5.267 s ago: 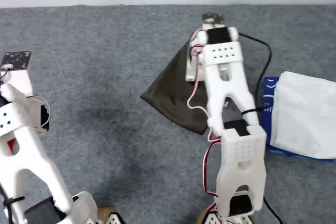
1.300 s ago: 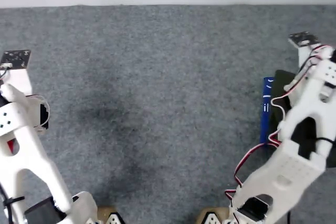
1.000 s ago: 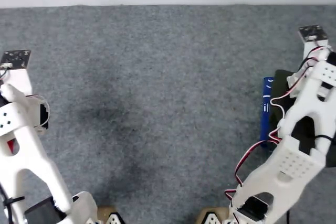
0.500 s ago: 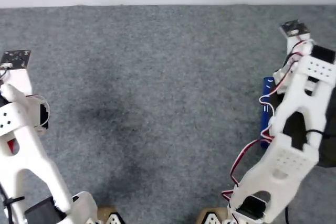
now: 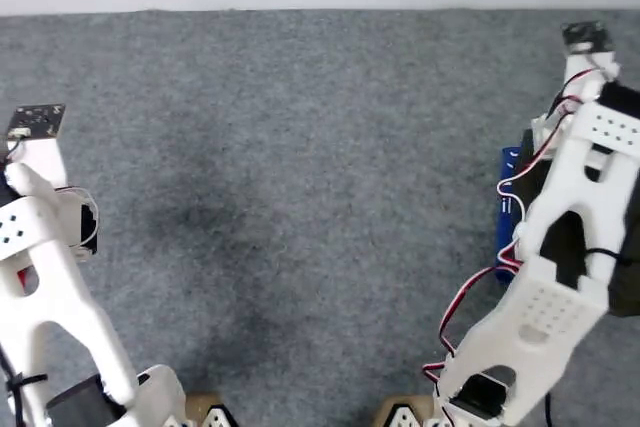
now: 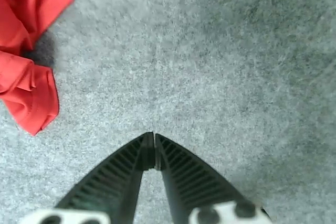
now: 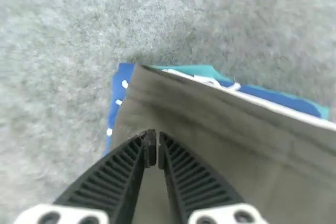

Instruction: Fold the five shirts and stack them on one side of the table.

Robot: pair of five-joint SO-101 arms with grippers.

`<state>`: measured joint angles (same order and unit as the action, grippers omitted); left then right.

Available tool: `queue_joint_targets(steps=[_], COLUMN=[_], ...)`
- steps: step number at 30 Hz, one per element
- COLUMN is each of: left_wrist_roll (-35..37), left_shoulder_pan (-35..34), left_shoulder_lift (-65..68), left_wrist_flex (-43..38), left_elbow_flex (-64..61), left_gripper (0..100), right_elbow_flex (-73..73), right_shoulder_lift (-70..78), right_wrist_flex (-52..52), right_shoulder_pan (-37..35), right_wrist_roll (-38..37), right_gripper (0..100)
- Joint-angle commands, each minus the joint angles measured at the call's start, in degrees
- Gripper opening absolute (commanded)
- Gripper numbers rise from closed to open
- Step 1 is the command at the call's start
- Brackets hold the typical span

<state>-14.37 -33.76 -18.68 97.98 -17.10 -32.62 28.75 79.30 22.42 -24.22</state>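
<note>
The crumpled red shirt (image 6: 26,61) lies on the surface (image 6: 210,51) near the left tool (image 6: 155,153), which is closed and empty. Soft and light, the shirt is probably best pinched at a free edge. The right tool (image 7: 154,148), likewise closed on nothing, hovers over the folded olive shirt (image 7: 220,145) topping the stack (image 7: 116,98).

Your stack of folded shirts (image 5: 509,209) lies at the right side of the worktop (image 5: 300,147), one shirt on top of another. Your right arm (image 5: 560,247) stands on that side, and its jaws are over the top shirt (image 7: 252,145), near a corner of it. Your left arm (image 5: 40,277) stands at the left side. A loose shirt (image 6: 23,51) lies on the worktop near that arm's jaws, not touching them.
</note>
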Motion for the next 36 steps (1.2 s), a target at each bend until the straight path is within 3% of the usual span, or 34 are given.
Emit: queue_joint_targets(steps=[1,14,24,28,36], left_wrist_roll=[-0.4,-0.4,-13.5,-18.5,-19.3], left_shoulder_pan=[-0.1,-0.8,-20.0,-22.7,-25.2], left_shoulder_lift=[-2.3,-5.3,6.0,12.7,28.7], left_wrist_flex=[-0.4,-1.1,-12.4,-16.4,-18.5], left_elbow_flex=[0.7,7.0,7.8,10.7,23.4], left_gripper=[1,2,19,19,24], right_elbow_flex=[-3.3,-2.3,8.2,14.1,22.2], right_shoulder_lift=[-7.1,-9.1,-17.1,-20.9,-26.2], right_wrist_flex=[5.2,23.7,23.6,23.6,23.5], right_shoulder_pan=[0.2,0.2,-1.0,-1.0,-1.0], right_wrist_roll=[1.5,1.8,1.8,1.8,1.8], right_gripper=[0.9,0.9,0.9,0.9,0.9])
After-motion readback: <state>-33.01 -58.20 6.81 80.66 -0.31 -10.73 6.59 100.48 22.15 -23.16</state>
